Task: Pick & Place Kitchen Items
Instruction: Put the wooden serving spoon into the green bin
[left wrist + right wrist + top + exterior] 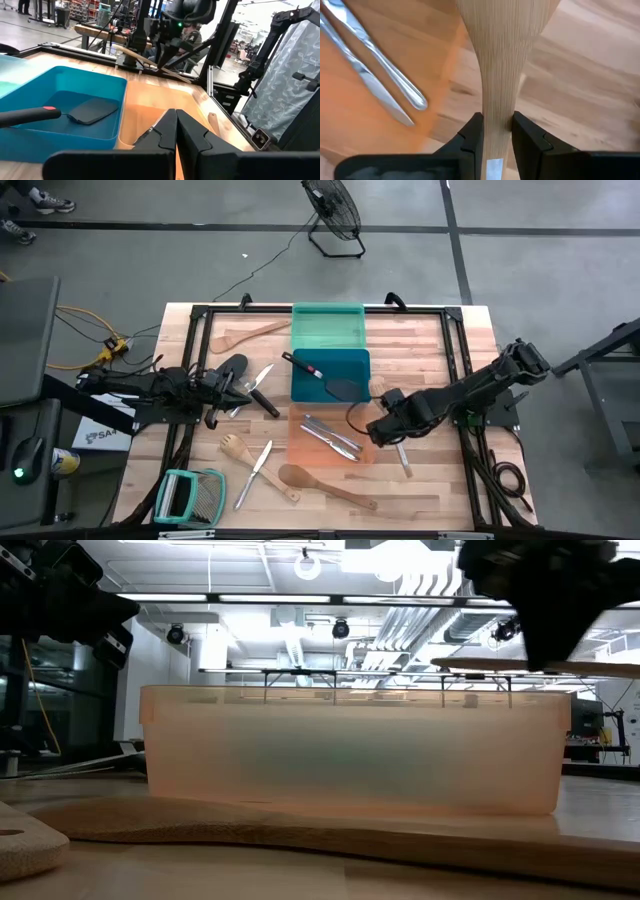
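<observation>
My right gripper hangs over the table just right of the orange tray, shut on a pale wooden spatula. In the low view the spatula shows as a level pale bar under the dark gripper. The orange tray holds silver knives. A black spatula lies in the blue tray. My left gripper waits shut at the table's left side, its fingers level. My right gripper pinches the wooden spatula's narrow handle between its two fingers, a little below where it widens into the blade. The fingers point down from above and lie across the handle. The spatula is lifted clear and roughly level, its handle end toward the near edge.
A green tray stands at the far middle. Loose on the table lie a wooden spatula, a wooden fork, a knife, a wooden spoon and a green-handled slicer. A black frame edges the table.
</observation>
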`<control>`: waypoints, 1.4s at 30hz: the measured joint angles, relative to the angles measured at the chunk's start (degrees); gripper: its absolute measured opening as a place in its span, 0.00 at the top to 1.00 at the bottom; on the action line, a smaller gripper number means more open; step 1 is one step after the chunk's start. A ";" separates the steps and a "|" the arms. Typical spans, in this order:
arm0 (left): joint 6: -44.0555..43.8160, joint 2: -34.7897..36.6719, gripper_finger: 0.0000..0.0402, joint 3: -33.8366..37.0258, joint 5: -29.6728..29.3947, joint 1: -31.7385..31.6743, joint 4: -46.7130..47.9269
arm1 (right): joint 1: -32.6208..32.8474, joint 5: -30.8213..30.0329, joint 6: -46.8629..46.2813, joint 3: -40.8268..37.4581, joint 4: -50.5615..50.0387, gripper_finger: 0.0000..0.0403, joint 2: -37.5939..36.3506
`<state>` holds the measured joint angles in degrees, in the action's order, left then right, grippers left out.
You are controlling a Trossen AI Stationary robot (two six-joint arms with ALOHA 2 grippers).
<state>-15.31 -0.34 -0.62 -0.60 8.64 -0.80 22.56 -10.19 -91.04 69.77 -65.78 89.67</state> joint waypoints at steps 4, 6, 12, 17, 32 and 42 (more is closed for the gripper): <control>0.00 0.00 1.00 0.00 0.00 -0.01 0.01 | -1.77 -1.55 2.88 1.18 0.12 0.83 0.00; 0.00 -0.01 1.00 0.00 0.00 -0.02 0.02 | -2.65 -2.27 4.36 1.47 0.26 0.83 0.00; 0.00 0.00 1.00 0.00 0.00 0.00 0.00 | -5.68 -6.87 9.83 3.74 3.98 0.83 0.00; 0.00 -0.01 1.00 0.00 0.00 -0.02 0.01 | -8.92 -12.10 17.05 7.13 9.02 0.83 -0.01; 0.00 -0.01 1.00 0.00 0.00 -0.02 0.02 | -20.49 -29.41 32.81 14.46 12.95 0.83 -0.02; 0.00 0.00 1.00 0.00 0.00 -0.02 0.00 | -23.91 -31.40 54.14 16.23 25.43 0.83 -1.03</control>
<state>-15.31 -0.34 -0.62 -0.60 8.62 -0.80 -1.35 -41.59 -36.91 86.00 -40.35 88.64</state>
